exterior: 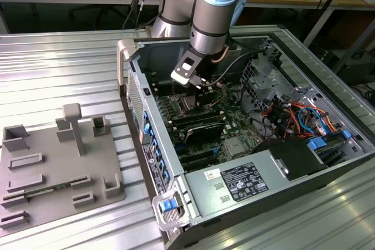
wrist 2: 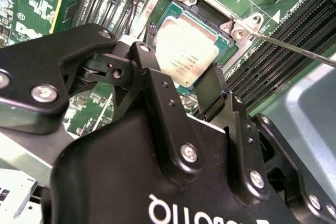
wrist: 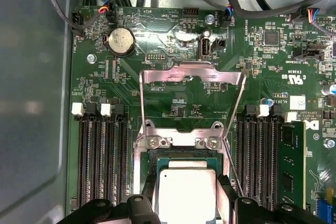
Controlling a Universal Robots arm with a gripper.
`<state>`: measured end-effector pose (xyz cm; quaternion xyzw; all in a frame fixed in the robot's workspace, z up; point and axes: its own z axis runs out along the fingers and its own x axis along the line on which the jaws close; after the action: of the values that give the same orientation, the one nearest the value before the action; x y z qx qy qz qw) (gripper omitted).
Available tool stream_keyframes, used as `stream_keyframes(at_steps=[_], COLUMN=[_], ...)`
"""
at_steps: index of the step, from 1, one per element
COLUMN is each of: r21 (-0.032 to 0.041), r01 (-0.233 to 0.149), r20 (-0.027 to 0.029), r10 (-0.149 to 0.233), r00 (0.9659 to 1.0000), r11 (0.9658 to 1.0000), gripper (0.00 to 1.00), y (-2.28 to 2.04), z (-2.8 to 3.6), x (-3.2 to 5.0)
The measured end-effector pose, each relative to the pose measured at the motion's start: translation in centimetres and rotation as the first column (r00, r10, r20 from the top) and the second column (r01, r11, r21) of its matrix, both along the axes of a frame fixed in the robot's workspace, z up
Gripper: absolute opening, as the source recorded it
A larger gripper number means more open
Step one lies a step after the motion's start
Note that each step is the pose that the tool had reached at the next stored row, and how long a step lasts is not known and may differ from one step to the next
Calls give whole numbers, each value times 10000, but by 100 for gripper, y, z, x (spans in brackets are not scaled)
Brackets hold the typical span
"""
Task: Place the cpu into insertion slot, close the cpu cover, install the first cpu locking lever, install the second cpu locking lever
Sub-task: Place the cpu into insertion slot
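In both wrist views the cpu [wrist 2: 186, 51] [wrist: 186, 195] shows its silver top. It lies level in or just over the insertion slot [wrist 2: 210, 11] [wrist: 184, 156]; I cannot tell whether it is fully seated. My gripper [wrist 2: 184, 59] [wrist: 186, 187] [exterior: 199, 83] is shut on the cpu, one black finger [wrist 2: 148, 43] against each opposite edge. The cpu cover [wrist: 192, 74] stands swung up on its hinge beyond the slot. A thin wire locking lever [wrist 2: 294, 48] [wrist: 233, 171] juts out beside the socket, unlatched.
Black memory slots [wrist: 97, 161] flank the socket, with a green memory module [wrist: 294, 166] in one. Cables [exterior: 293, 115] and the case walls [exterior: 140, 103] close in around the arm. A grey fixture plate [exterior: 53, 168] lies on the exterior view's left.
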<state>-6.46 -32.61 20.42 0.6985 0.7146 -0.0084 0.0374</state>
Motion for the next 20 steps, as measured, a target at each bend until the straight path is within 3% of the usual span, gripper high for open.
stream_keyframes(at_steps=[5, 14, 20], r21=[-41, -102, -101], r01=[233, 234, 234], r20=[-13, -29, -27], r10=[-233, -234, -235], r00=[9997, 9997, 9997], r11=[9997, 9997, 9997], gripper=[54, 54, 54], y=[8, 21, 28], z=[-10, -27, -32], x=[3, 3, 9])
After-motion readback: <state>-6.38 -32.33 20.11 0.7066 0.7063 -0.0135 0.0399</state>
